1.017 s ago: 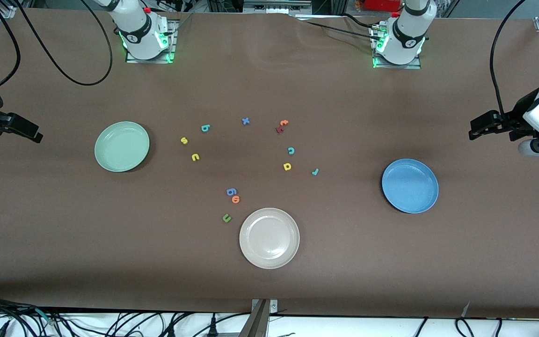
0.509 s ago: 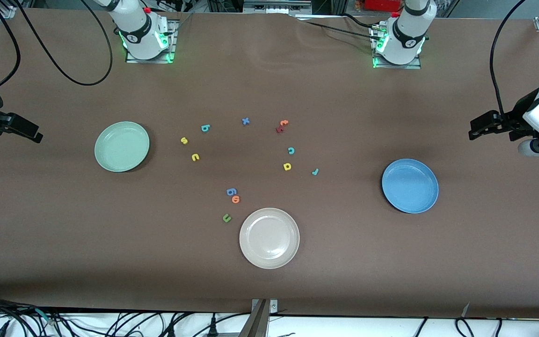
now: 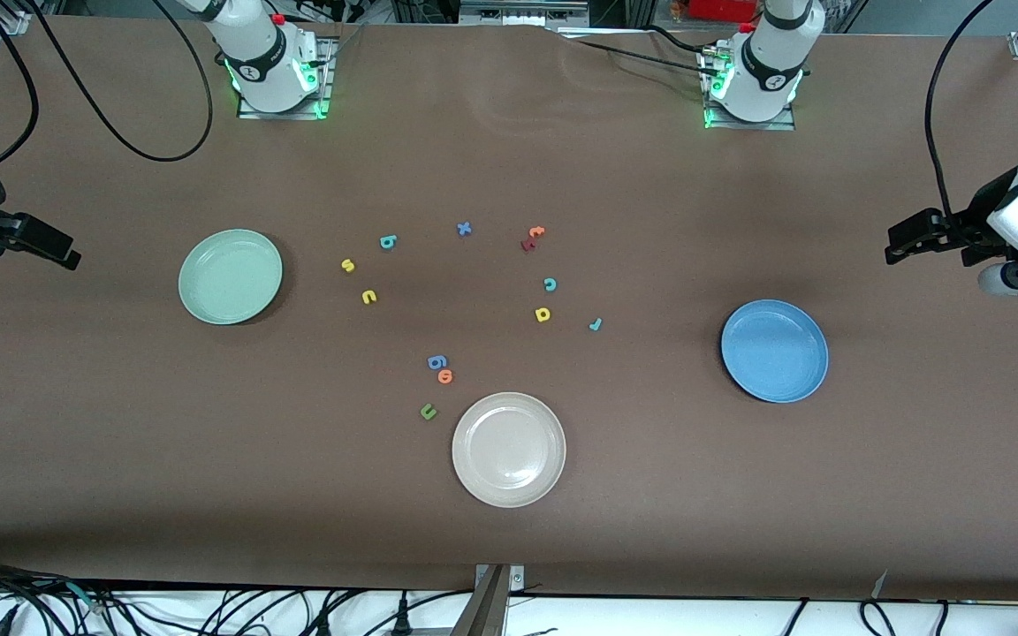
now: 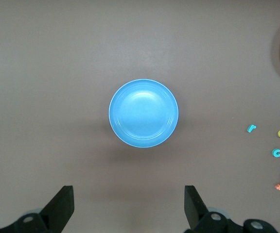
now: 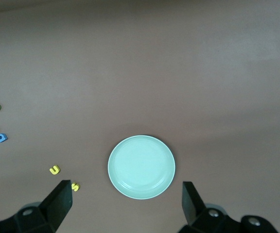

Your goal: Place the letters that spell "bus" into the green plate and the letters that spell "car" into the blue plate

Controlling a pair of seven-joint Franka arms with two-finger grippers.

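Left gripper (image 4: 129,208) open, right gripper (image 5: 126,206) open, both apparently waiting at table ends

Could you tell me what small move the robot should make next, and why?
Probably bring the open right gripper toward the yellow s, the letter lying nearest the green plate. All letters lie on the table, all three plates hold nothing, and the left gripper waits open.

My two arms are glossy white with black rings at the joints, each coming in from one side of the table. Black cables trail from both. My left end effector (image 3: 902,243) and right end effector (image 3: 54,252) are matte black, with blunt wedge-shaped fingers (image 4: 192,201).
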